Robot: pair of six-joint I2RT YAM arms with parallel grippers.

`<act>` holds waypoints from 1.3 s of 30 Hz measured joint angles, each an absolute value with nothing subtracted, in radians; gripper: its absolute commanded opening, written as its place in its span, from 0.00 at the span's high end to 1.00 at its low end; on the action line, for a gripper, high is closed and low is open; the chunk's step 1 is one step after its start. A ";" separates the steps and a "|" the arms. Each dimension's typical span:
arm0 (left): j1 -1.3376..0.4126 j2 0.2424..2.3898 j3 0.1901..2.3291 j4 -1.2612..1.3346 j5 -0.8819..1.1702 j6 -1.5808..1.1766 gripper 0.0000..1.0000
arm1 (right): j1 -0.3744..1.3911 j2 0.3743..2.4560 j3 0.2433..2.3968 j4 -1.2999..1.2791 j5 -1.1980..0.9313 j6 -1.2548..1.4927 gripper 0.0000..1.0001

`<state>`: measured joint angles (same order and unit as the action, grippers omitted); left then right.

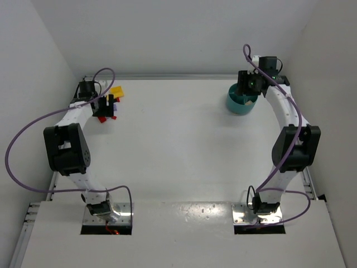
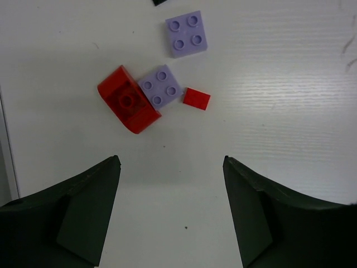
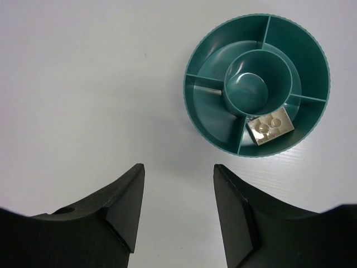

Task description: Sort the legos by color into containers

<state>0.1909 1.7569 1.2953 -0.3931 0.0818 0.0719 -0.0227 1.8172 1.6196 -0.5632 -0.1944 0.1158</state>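
In the left wrist view a red brick [image 2: 128,100] lies on the white table, touching a pale purple brick [image 2: 160,88]. A small red piece [image 2: 197,99] lies just right of them, and a second purple brick [image 2: 187,34] sits farther off. My left gripper [image 2: 171,162] hovers open short of them, nothing between its fingers. From above, a yellow brick [image 1: 117,91] lies beside the left gripper [image 1: 106,107]. The teal dish [image 3: 295,53] holds one pale brick [image 3: 270,127] in an outer compartment. My right gripper [image 3: 178,167] stands open beside the dish, holding nothing.
The dish [image 1: 240,107] stands at the far right of the table, partly under the right gripper [image 1: 249,85]. White walls close in the back and both sides. Purple cables loop off each arm.
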 measured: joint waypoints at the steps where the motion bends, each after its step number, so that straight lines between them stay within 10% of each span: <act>1: 0.191 1.765 1.296 -0.387 0.069 0.068 0.20 | -0.020 1.818 1.620 -0.564 -0.194 0.116 0.47; 39: 0.200 2.010 1.419 -0.366 -0.142 -0.033 0.27 | -0.015 1.853 1.618 -0.564 -0.187 0.116 0.47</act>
